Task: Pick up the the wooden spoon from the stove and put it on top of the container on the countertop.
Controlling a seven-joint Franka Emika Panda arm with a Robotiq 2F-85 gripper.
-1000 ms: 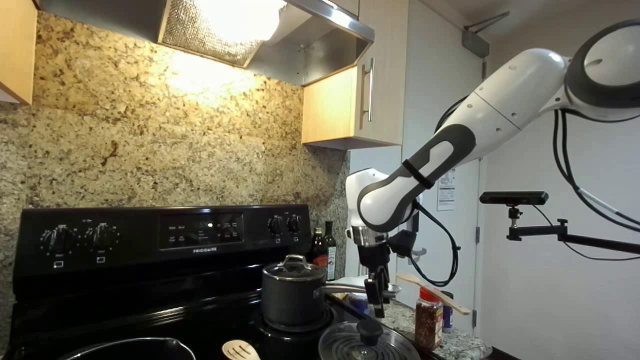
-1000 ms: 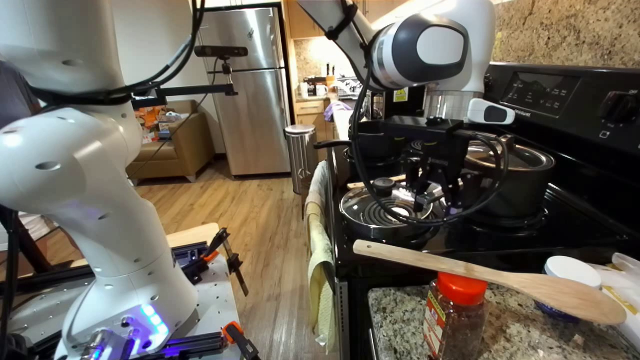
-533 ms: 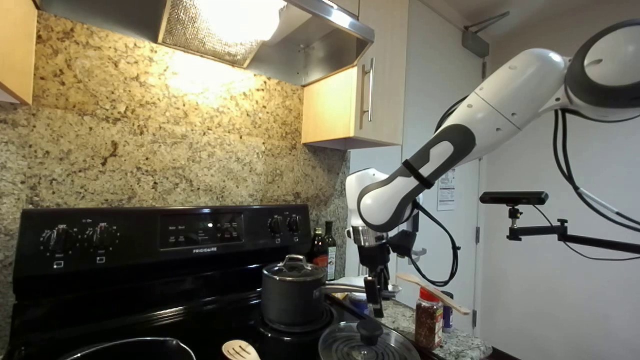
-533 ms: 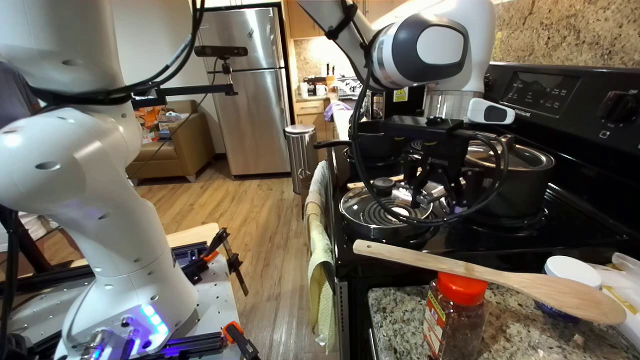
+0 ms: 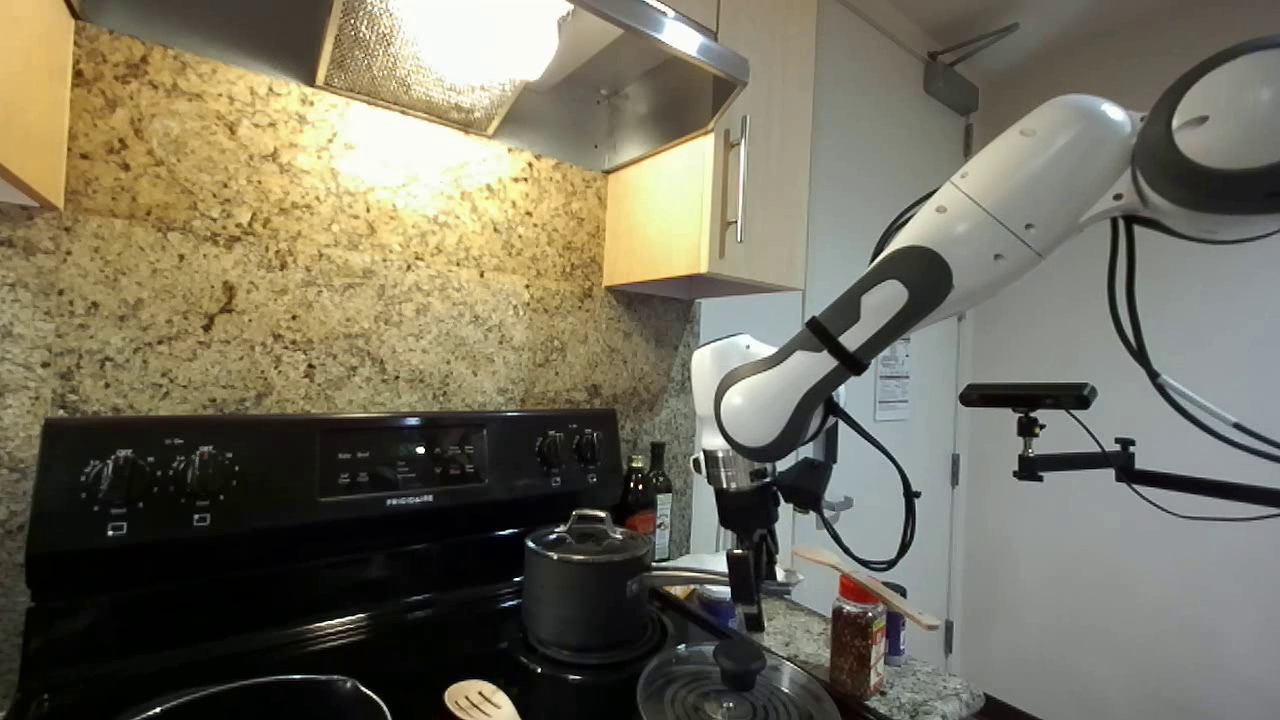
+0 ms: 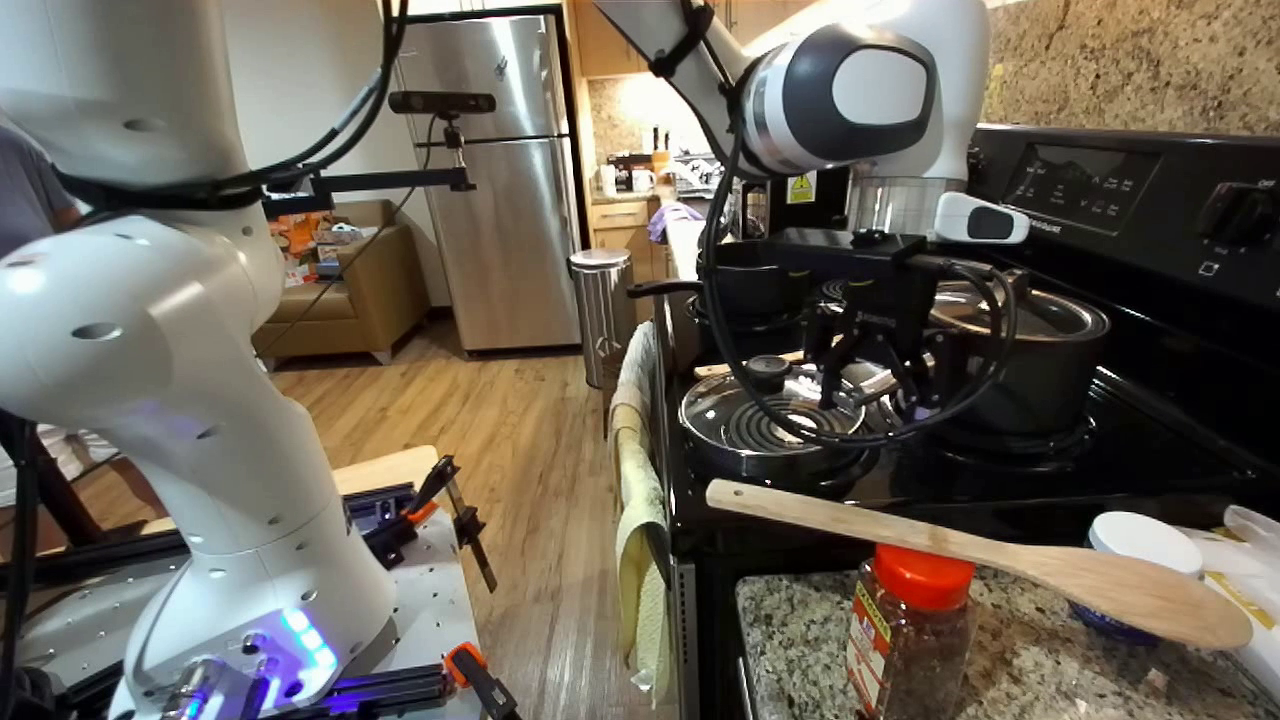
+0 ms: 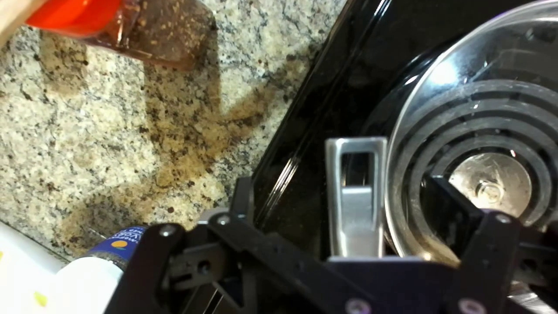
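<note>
A wooden spoon lies balanced across the red lid of a spice container in both exterior views: spoon (image 5: 905,603), (image 6: 1110,588); container (image 5: 857,645), (image 6: 905,655). The container stands on the granite countertop (image 6: 800,620). Part of both shows at top left in the wrist view: spoon (image 7: 13,15), container (image 7: 165,35). A slotted wooden spoon (image 5: 480,698) rests on the black stove (image 5: 470,610); its handle is cut off. My gripper (image 5: 750,605), (image 6: 876,402), (image 7: 340,187) is open above the stove's edge. The steel pot handle (image 7: 357,218) shows between its fingers, with gaps on both sides.
A lidded dark pot (image 5: 585,595) stands on the back burner, its handle towards the countertop. A glass lid (image 5: 735,695) covers a front burner. A blue jar with a white cap (image 6: 1145,540) stands on the countertop. A black pan (image 5: 270,690) is at the front.
My gripper has risen very slightly, and its fingers look a little farther apart. The spoons, container and pots have not moved.
</note>
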